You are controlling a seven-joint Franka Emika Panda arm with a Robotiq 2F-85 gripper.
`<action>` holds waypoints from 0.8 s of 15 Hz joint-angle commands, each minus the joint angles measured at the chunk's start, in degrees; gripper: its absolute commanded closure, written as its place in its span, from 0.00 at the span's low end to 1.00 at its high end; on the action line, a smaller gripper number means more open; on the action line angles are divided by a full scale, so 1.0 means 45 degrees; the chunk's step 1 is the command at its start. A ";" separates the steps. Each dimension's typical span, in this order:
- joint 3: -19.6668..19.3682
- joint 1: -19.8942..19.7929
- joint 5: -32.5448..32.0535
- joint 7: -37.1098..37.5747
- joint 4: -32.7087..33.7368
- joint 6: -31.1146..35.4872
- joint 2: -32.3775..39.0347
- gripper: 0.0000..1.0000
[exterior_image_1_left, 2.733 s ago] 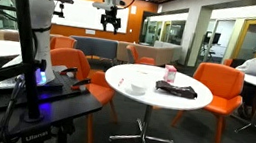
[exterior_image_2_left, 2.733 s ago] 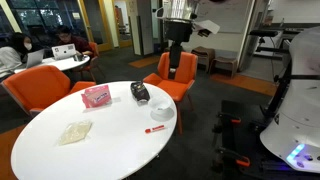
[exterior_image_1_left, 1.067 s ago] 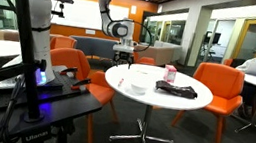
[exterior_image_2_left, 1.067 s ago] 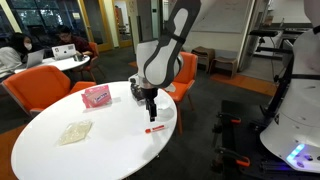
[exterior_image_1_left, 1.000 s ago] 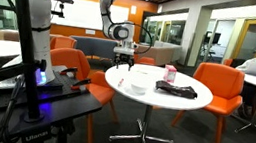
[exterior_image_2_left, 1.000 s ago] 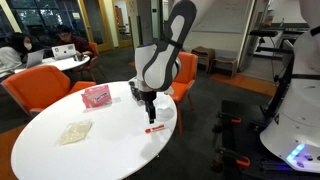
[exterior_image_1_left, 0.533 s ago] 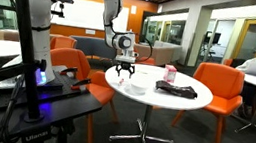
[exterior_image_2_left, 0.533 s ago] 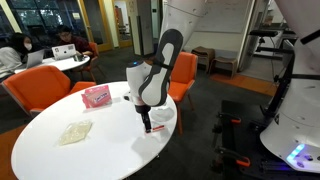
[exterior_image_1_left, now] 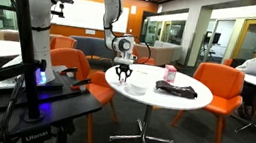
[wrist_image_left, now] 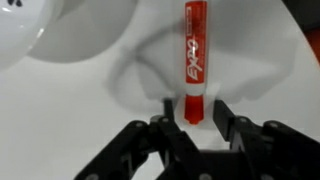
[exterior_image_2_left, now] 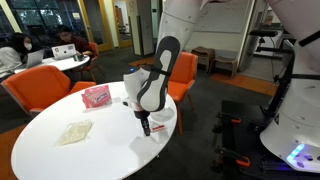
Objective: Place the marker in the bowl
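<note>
In the wrist view the marker lies flat on the white table, red with a white label, pointing away from me. Its near end sits between the two black fingers of my gripper, which stand very close on either side of it. The pads do not yet press on it. The white bowl shows at the upper left of that view, to the left of the marker. In both exterior views my gripper points down at the table's edge, beside the bowl.
A pink-and-white carton and a flat dark bundle lie further in on the round table. A pale crumpled sheet lies near its middle. Orange chairs ring the table.
My gripper has come down onto the table over the marker. Its fingers have drawn in from wide open toward the marker's end.
</note>
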 commanded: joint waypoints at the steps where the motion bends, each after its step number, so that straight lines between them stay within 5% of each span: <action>1: 0.0289 -0.0237 -0.0127 0.0490 0.0280 -0.0952 -0.0144 0.83; 4: 0.0622 -0.0440 0.0053 0.0345 0.0389 -0.1354 -0.0303 1.00; 12: 0.1636 -0.1703 0.0657 -0.0744 0.0389 -0.1269 -0.2290 0.95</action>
